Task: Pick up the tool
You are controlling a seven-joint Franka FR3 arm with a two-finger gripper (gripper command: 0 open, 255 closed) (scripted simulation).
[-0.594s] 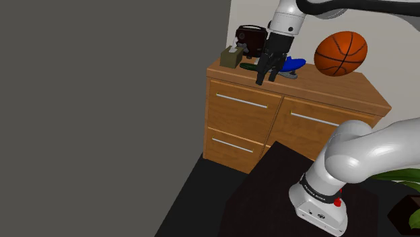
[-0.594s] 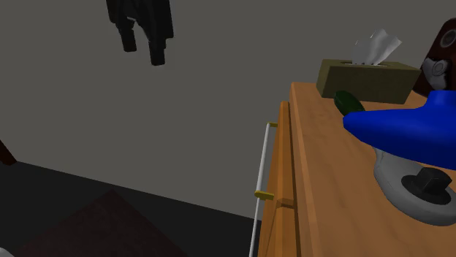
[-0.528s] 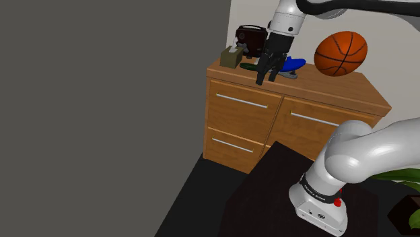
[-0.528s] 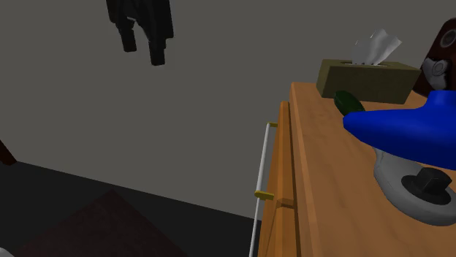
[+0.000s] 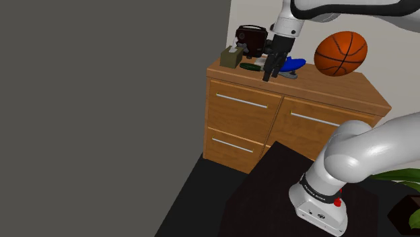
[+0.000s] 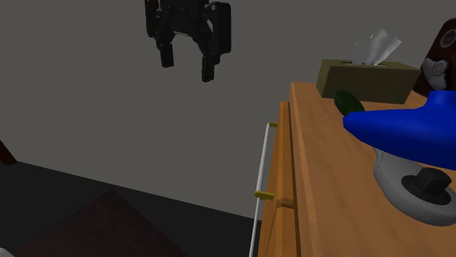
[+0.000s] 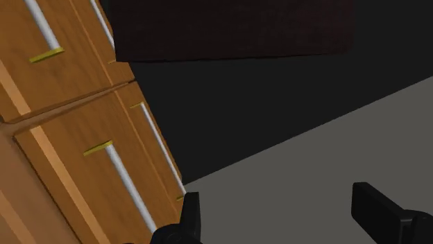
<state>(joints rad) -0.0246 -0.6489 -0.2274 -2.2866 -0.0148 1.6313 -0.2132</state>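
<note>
Tool: a grey body with a black knob (image 6: 409,135); it lies untouched on top of the dresser (image 5: 323,86), between the dark green oblong thing (image 6: 348,101) and the basketball (image 5: 340,53).
Pincer: the pincer (image 6: 187,67) is spread wide with nothing between its fingers.
Pincer's place: it hangs in the air off the dresser's near front edge, higher than the tool and well apart from it, on the second exterior view's left.
Wrist view: looks down past the drawer fronts (image 7: 76,180) to the dark floor (image 7: 222,118), so the pincer is not over the dresser top.
Done: only part of the approach, by my judgement; no grasp.
Left: cross over the edge, come down around the tool, close, lift.
Crowding: the tissue box (image 6: 369,80) and the green thing sit near the tool's far end.
</note>
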